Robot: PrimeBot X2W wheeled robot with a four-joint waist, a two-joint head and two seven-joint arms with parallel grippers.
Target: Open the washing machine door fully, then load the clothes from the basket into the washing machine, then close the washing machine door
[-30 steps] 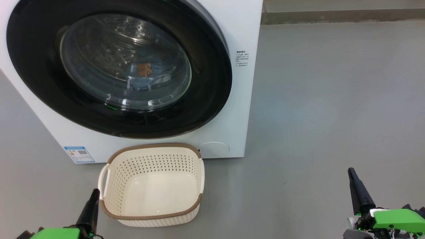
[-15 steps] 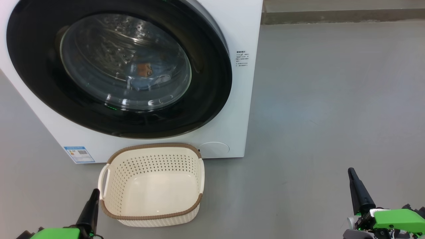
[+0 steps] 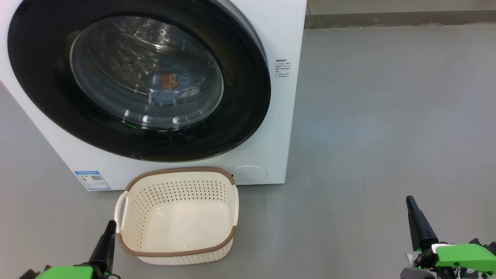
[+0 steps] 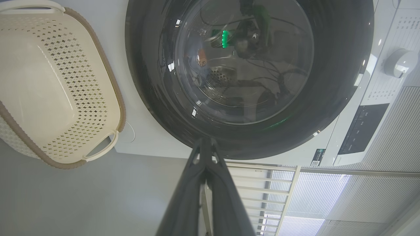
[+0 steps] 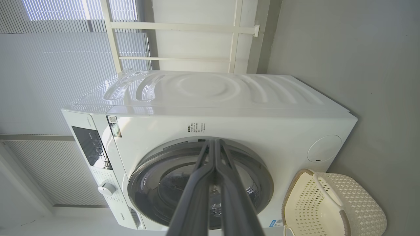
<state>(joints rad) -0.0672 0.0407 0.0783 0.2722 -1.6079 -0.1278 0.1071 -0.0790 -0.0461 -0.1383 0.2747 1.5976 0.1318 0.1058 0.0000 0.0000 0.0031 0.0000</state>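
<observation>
The white washing machine [image 3: 279, 116] [image 5: 229, 108] stands on the floor with its round black door [image 3: 46, 85] [image 4: 341, 65] [image 5: 154, 170] shut flat against the front. Behind the glass window the clothes [image 3: 170, 83] [image 4: 200, 59] lie in the drum, blue fabric with an orange-brown bear face. The cream basket [image 3: 131, 217] [image 4: 59, 91] [image 5: 357, 203] sits empty on the floor just in front of the machine. My left gripper [image 3: 110, 224] [image 4: 205, 142] is shut at the basket's near left corner. My right gripper [image 3: 409, 199] [image 5: 213, 142] is shut, far right over bare floor.
Grey floor [image 3: 387, 116] stretches to the right of the machine up to a wall base [image 3: 387, 17]. A control panel and knob [image 4: 398, 62] are on the machine's front. Window blinds [image 5: 49, 65] hang behind the machine.
</observation>
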